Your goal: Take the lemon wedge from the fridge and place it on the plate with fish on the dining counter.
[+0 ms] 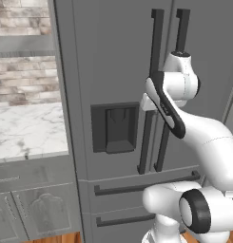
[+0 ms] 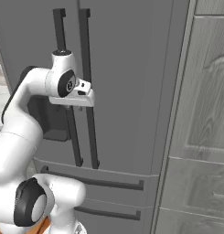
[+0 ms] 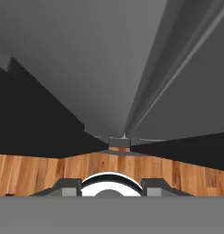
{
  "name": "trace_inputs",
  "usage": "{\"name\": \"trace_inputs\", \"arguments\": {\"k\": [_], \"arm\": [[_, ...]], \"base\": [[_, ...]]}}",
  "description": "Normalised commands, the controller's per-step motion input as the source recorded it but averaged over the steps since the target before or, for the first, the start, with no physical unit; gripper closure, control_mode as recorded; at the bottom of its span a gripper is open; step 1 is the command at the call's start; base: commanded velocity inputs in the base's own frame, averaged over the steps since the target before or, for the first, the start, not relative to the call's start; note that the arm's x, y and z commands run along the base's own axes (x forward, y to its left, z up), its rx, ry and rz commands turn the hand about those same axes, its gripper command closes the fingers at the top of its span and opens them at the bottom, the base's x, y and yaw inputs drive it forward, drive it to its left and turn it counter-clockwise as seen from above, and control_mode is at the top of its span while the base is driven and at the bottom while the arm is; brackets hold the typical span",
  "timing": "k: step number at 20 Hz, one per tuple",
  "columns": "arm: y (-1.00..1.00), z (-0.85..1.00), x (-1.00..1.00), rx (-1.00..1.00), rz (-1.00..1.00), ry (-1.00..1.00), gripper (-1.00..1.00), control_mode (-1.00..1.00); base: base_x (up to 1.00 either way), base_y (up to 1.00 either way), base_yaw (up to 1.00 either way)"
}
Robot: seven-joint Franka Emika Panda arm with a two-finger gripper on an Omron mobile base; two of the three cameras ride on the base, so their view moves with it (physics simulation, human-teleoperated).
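The fridge (image 1: 118,71) stands closed, both upper doors shut and both lower drawers (image 1: 137,190) shut. The lemon wedge cannot be located; the closed doors hide the fridge interior.

The arm (image 1: 203,142) rises from 5 o'clock in the left base view and bends toward the two dark vertical handles (image 1: 156,85) at the door seam. In the right base view the hand sits at the handles (image 2: 86,82), at 10 o'clock from picture centre, level with the dispenser recess (image 2: 47,116). The gripper (image 2: 79,109) points downward below the hand, close in front of the handles. Contact with a handle cannot be confirmed.

In the hand view the gripper (image 3: 111,185) shows two dark fingertips (image 3: 65,185) at 6 o'clock, well apart, with nothing between them. The view looks down along the grey door face to the wooden floor (image 3: 35,173).

A marble counter (image 1: 23,128) over grey cabinets (image 1: 37,209) lies at 9 o'clock in the left base view. Tall grey cabinets (image 2: 205,114) stand at 3 o'clock in the right base view.
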Motion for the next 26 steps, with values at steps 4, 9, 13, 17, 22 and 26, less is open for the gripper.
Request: {"name": "trace_inputs", "arguments": {"k": [4, 9, 13, 17, 22, 26], "arm": [[0.00, -0.05, -0.16, 0.00, 0.00, 0.00, -1.00, -1.00], [0.00, 0.00, -0.21, 0.00, 0.00, -0.01, -1.00, -1.00], [-0.01, -0.01, -0.80, 0.00, 0.00, -0.09, -1.00, -1.00], [0.00, -0.05, -0.72, 0.00, 0.00, -0.09, -1.00, -1.00], [-0.41, -0.07, 0.16, -0.04, 0.00, -0.26, -1.00, -1.00], [-0.06, 0.00, 0.00, 0.00, 0.00, -0.06, -1.00, -1.00]], "base": [[0.00, 0.00, 0.00], [0.00, 0.00, 0.00], [0.00, 0.00, 0.00], [0.00, 0.00, 0.00], [0.00, 0.00, 0.00], [0.00, 0.00, 0.00]]}}
